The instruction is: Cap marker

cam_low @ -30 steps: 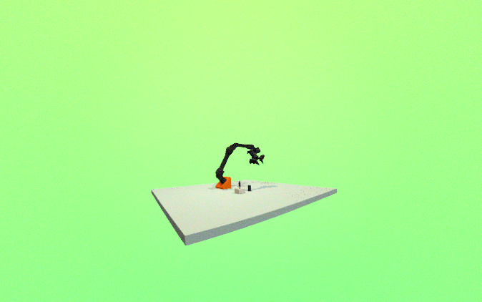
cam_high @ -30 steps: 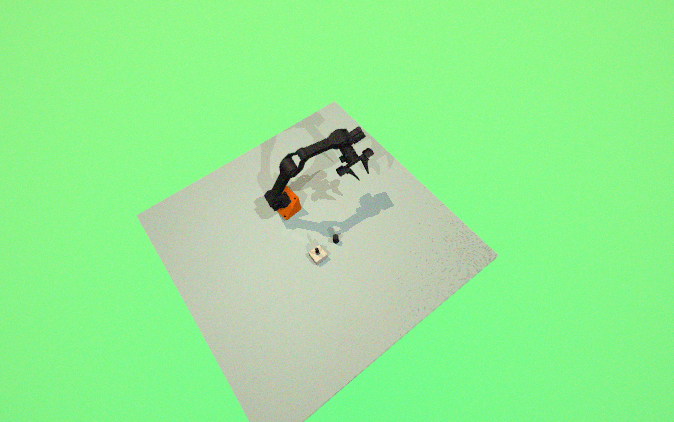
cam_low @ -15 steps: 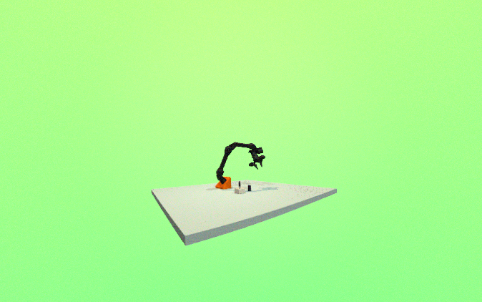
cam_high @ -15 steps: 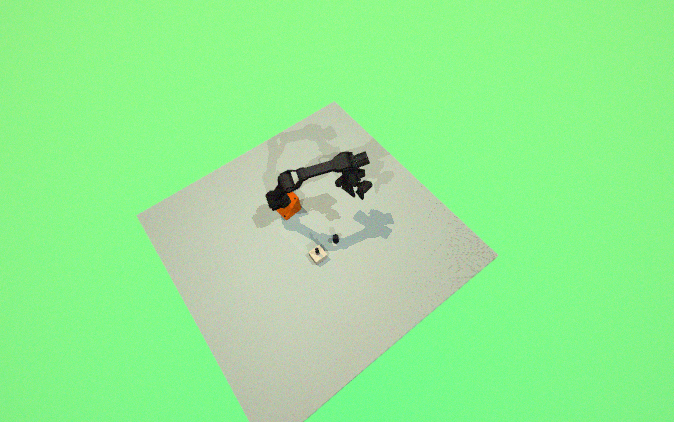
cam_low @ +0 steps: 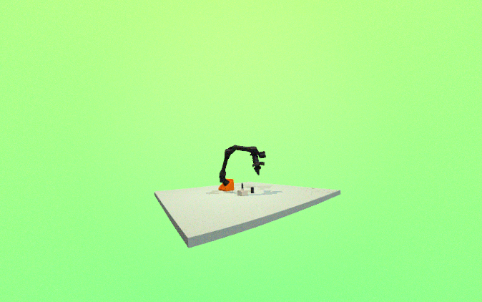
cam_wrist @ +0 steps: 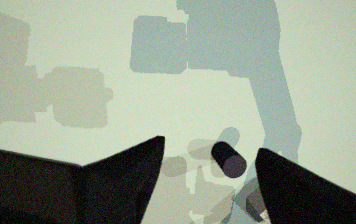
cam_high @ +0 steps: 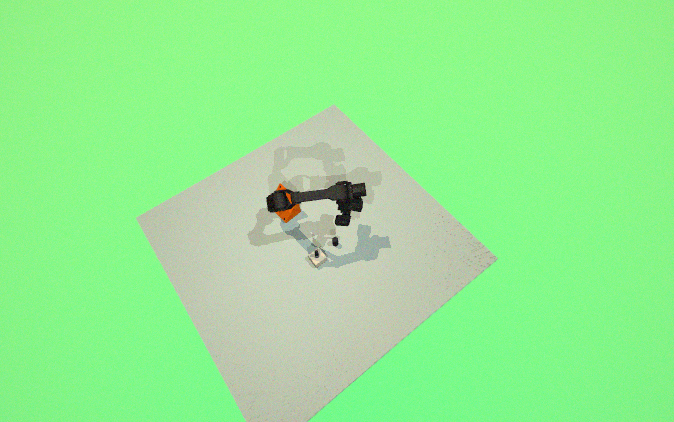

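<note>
The black cap [cam_high: 335, 241] [cam_low: 252, 190] [cam_wrist: 229, 160] stands upright on the table, beside the holder block. The pale holder block [cam_high: 321, 260] [cam_low: 242, 193] holds the dark marker [cam_high: 316, 253] [cam_low: 242, 186], whose upright tip is bare. In the wrist view a shaded corner of the block shows beside the right finger, which hides the rest. My gripper [cam_low: 258, 174] [cam_wrist: 210, 150] is open and empty, high above the table and pointing down. In the wrist view the cap appears between the fingertips, nearer the right one, but far below them. In the top view the fingers are hard to make out.
The orange arm base [cam_high: 291, 213] [cam_low: 227, 185] stands on the pale table [cam_high: 225, 300] [cam_low: 200, 218], to the left of the block in the exterior view. The black arm arches high over the table. Its shadows fall around the cap and block.
</note>
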Action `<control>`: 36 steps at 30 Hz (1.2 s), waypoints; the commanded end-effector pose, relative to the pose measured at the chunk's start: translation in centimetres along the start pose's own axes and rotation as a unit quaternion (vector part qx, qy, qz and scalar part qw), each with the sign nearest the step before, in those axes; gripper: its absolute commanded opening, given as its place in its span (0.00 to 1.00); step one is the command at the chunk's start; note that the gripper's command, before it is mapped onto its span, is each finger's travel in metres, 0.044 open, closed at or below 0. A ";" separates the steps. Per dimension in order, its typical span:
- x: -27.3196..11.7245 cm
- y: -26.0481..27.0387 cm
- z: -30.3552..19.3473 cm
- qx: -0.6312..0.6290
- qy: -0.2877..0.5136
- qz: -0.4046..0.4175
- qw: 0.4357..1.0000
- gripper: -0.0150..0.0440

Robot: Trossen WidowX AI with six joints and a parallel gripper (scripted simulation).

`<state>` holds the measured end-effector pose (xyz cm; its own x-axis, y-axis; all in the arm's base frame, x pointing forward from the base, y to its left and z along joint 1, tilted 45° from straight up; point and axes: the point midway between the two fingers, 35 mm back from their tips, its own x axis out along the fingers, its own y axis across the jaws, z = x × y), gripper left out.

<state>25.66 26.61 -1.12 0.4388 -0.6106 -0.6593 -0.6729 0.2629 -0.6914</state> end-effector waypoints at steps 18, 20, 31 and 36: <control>4.9 -5.9 -5.5 0.456 0.114 0.039 0.882 0.67; 7.0 -5.9 -5.9 0.456 0.114 0.039 0.882 0.67; 9.0 -5.5 -6.3 0.456 0.114 0.038 0.882 0.67; 9.8 -5.4 -6.4 0.457 0.114 0.039 0.882 0.67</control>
<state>29.71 14.86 -1.61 0.2113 -0.6675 -0.7140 0.1146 0.7424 -0.6601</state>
